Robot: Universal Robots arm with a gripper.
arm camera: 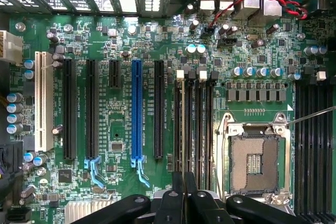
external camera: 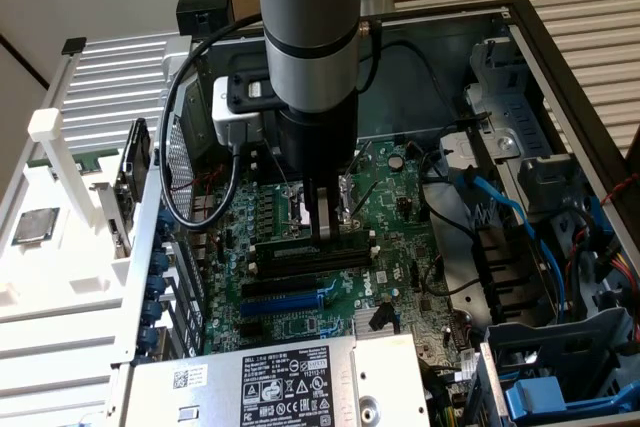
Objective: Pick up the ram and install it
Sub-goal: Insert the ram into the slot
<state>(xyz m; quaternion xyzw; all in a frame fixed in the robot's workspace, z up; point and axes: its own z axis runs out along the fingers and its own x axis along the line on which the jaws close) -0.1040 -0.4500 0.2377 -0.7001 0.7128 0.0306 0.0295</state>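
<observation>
Ram (arm camera: 182, 124), edge-on, pinched by the closed gripper (arm camera: 184, 184), standing along the black memory slots (arm camera: 202, 124) beside an empty processor socket (arm camera: 257, 163) on the motherboard (arm camera: 121, 121).

I read DELL on the black label (external camera: 288, 387) of the silver power supply (external camera: 390, 377); its smaller print is beyond me. The white lettering (arm camera: 146, 121) beside the blue slot (arm camera: 136, 111) is too fine to read.

We see the ram (external camera: 296, 247), a long dark stick, standing on edge at the exterior view's mid-frame.
</observation>
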